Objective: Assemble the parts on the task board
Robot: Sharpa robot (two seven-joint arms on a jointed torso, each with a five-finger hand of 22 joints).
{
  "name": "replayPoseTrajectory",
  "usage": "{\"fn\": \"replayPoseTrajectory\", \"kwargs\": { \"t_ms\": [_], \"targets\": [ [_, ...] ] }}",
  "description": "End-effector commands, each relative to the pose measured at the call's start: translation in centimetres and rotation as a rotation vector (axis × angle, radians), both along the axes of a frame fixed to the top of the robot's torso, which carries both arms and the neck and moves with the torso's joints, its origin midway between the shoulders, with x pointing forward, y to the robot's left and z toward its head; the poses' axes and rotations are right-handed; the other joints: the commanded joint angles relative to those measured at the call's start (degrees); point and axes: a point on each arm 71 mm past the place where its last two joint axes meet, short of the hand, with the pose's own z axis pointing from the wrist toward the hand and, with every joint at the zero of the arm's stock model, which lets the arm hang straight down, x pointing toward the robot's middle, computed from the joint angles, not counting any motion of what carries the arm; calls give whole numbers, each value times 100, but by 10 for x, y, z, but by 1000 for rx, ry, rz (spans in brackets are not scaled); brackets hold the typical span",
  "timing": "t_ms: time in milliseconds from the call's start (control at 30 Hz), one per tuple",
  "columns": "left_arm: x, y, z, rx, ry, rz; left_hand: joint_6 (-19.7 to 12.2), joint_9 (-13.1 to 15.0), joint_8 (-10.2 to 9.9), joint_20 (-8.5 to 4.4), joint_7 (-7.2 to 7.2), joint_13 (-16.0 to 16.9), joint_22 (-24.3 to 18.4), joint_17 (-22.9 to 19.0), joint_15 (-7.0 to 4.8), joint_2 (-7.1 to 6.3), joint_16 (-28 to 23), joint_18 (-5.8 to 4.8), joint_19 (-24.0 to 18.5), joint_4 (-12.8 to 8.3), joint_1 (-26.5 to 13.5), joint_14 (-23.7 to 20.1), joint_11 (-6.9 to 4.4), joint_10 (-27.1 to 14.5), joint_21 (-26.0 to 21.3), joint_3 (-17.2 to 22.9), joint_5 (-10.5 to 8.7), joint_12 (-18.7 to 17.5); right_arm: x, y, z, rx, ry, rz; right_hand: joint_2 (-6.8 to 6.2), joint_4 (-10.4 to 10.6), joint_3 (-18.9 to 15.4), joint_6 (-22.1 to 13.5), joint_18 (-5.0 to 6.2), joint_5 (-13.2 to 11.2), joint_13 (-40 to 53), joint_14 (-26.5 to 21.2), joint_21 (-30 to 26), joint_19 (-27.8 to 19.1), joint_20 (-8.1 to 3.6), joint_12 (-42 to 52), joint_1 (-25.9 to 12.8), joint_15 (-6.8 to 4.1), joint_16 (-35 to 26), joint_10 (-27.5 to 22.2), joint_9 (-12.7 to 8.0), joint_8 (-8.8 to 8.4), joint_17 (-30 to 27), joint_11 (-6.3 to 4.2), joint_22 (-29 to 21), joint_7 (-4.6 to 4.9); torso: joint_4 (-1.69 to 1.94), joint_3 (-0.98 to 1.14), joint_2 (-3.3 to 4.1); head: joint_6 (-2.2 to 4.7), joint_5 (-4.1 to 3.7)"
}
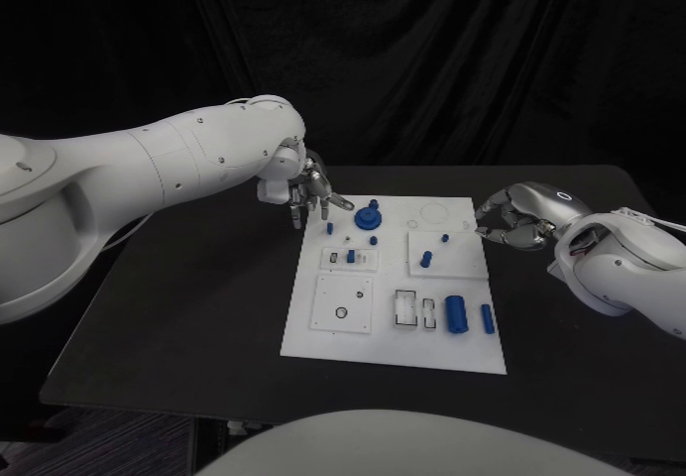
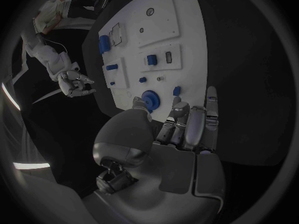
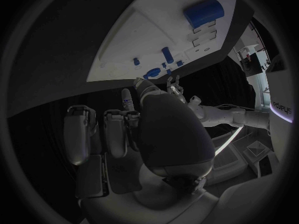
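Task board [image 1: 394, 342] — blue parts [image 1: 456, 312], left hand [image 1: 303, 193] beside

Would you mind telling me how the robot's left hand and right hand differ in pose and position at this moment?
The left hand hangs over the far left corner of the task board, fingers pointing down near the round blue part; the right hand sits off the board's right edge, above the black table. The left hand's fingers are extended and apart; the right hand's are curled in. Both are silver and hold nothing.

Board sockets [image 1: 348, 258] (perhaps filled) indistinct
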Motion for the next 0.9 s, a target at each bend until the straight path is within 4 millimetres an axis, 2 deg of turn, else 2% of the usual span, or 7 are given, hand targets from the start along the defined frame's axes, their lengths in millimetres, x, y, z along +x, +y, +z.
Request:
{"fn": "replayPoseTrajectory", "kwargs": {
  "t_ms": [33, 200, 267, 367, 467, 767, 900],
  "targets": [
    [4, -4, 6, -67, -95, -23, 118, 62, 129, -381, -14, 873, -103, 1410, -333, 16, 20, -20, 1334, 19, 67, 1282, -388, 1659, -50, 83, 41, 610, 0, -1, -2, -12, 9, -13, 14, -12, 35, -9, 109, 35, 837, 444, -29, 238, 41, -25, 5, 19, 2, 193, -6, -13, 711, 35, 1191, -14, -3, -4, -8, 1, 3],
    [4, -2, 7, -60, -124, -30, 539, 249, 364, -919, -244, 1506, 329, 1504, -869, -3, 10, -28, 3174, 153, 63, 1426, -839, 3813, 822, 89, 0, 1382, 0, -2, -2, -14, 12, -15, 14, -12, 35, -9, 109, 35, 837, 444, -29, 238, 41, -25, 5, 19, 2, 193, -6, -13, 711, 35, 1191, -14, -9, 0, -8, 1, 8],
    [3, 0, 7, -42, -123, -35, 586, 275, 377, -998, -289, 1506, 1302, 1504, -911, -2, 10, -98, 3234, 189, 45, 1426, -822, 3813, 1896, 82, -15, 1382, 0, -3, -2, -15, 13, -16, 14, -12, 35, -9, 109, 35, 837, 444, -29, 238, 41, -25, 5, 19, 2, 193, -6, -13, 711, 35, 1191, -14, -8, 3, -9, 1, 10],
    [1, 1, 6, -16, -115, -41, 832, 347, 453, -1070, -348, 1506, 4846, 1504, -992, 0, 10, -572, 3376, 235, 22, 1426, -890, 3813, 5423, 69, -55, 1382, 0, -4, -2, -15, 15, -18, 14, -12, 35, -9, 109, 35, 837, 444, -29, 238, 41, -25, 5, 19, 2, 193, -6, -13, 711, 35, 1191, -14, -6, 8, -5, 1, 8],
    [0, 2, 5, -5, -110, -45, 935, 368, 439, -1111, -372, 1506, 5859, 1504, -999, 13, 10, -692, 3396, 226, 22, 1426, -921, 3813, 6416, 76, -63, 1382, 0, -4, -2, -15, 16, -19, 14, -12, 35, -9, 109, 35, 837, 444, -29, 238, 41, -25, 5, 19, 2, 193, -6, -13, 711, 35, 1191, -14, -6, 4, 2, 1, 9],
    [-4, 3, 4, -4, -100, -63, 1002, 386, 390, -1099, -376, 1506, 4968, 1504, -992, 24, 10, -571, 3344, 226, -4, 1426, -923, 3813, 5734, 74, -70, 1382, 0, -5, -3, -16, 20, -20, 19, -19, 44, -12, 110, 44, 822, 443, -35, 236, 40, -35, 9, 19, 0, 184, -8, -16, 705, 34, 1189, -14, -6, -7, 8, 1, 12],
    [-4, 3, 4, -16, -100, -72, 929, 395, 247, -970, -298, 1506, 1472, 1504, -900, 5, 10, -146, 3127, 225, -30, 1426, -837, 3813, 2531, 72, -57, 1382, -1, -6, -3, -18, 22, -22, 19, -19, 44, -12, 110, 44, 822, 443, -35, 236, 40, -35, 9, 19, 0, 184, -8, -16, 705, 34, 1189, -14, 0, -6, 8, 1, 17]
  ]
}}
